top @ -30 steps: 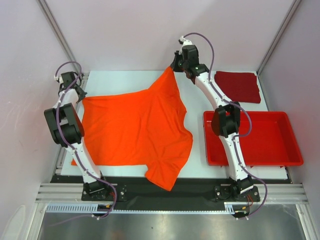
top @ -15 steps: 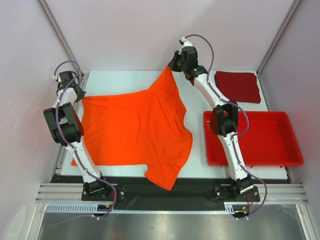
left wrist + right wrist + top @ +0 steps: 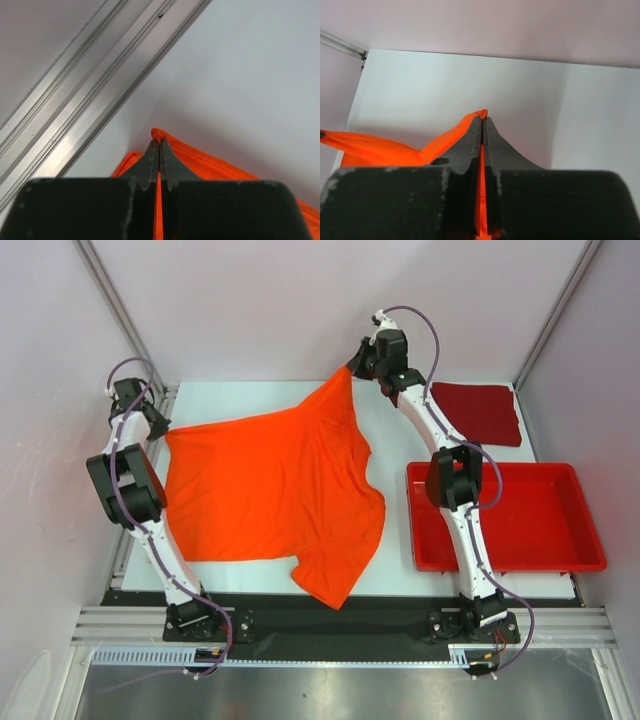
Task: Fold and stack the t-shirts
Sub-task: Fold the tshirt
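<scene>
The orange t-shirt is spread across the white table, one sleeve hanging over the near edge. My left gripper at the far left is shut on a corner of it; the left wrist view shows orange hem pinched at the left gripper. My right gripper at the back centre is shut on another corner, lifted off the table. In the right wrist view orange cloth trails left from the right gripper. The dark red t-shirt lies as a folded square at the back right.
A bright red plastic tray sits at the right, partly under the right arm. Pale walls close in the back and sides, with a metal rail along the left table edge.
The right gripper has carried its orange corner slightly right and back. The left gripper has barely moved, and the shirt is drawn tauter and farther onto the table.
</scene>
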Controlling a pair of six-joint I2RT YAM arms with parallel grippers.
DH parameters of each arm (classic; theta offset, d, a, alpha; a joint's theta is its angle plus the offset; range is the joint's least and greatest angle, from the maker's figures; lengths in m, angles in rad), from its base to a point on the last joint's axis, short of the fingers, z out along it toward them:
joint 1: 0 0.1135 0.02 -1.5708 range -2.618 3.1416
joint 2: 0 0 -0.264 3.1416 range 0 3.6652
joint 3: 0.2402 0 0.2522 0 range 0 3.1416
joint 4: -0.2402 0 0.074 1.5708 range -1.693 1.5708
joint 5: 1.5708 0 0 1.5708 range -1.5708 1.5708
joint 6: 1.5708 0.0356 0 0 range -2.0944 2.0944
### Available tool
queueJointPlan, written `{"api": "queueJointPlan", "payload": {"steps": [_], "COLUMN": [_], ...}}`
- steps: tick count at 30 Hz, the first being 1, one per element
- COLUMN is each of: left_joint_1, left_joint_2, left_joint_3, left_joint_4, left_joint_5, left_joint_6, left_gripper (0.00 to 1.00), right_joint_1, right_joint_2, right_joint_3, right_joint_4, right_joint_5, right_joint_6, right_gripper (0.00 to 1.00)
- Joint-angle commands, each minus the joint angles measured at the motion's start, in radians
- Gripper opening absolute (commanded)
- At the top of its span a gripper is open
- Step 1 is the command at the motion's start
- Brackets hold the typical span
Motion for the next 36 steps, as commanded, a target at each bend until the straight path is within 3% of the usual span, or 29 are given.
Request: {"api": "queueJointPlan", "payload": {"steps": [1, 14, 25, 36], "left_joint_1": [0.012, 0.009, 0.006, 0.006], "left_joint_2": [0.001, -0.100, -0.226, -0.316], "left_joint_3": [0.041, -0.031, -0.203, -0.283], "left_joint_4": [-0.017, -0.058, -0.063, -0.109], "left_joint_5": [0.018, 0.003, 0.000, -0.028], "left_joint_6": [0.023, 0.036, 0.039, 0.060], "left_gripper": [0.00, 0.00, 0.00, 0.00], "right_joint_1": [0.006, 0.046, 0.058, 0.081], "right_joint_2": [-0.003, -0.117, -0.287, -0.468], "right_joint_3": [0.054, -0.016, -0.123, -0.400], "right_joint_4": [0.044, -0.152, -0.329, -0.326], "right_joint_5": [-0.013, -0.004, 0.012, -0.017], "right_joint_6": [-0.013, -0.017, -0.025, 0.003], "right_gripper": [0.00, 0.00, 0.00, 0.00]}}
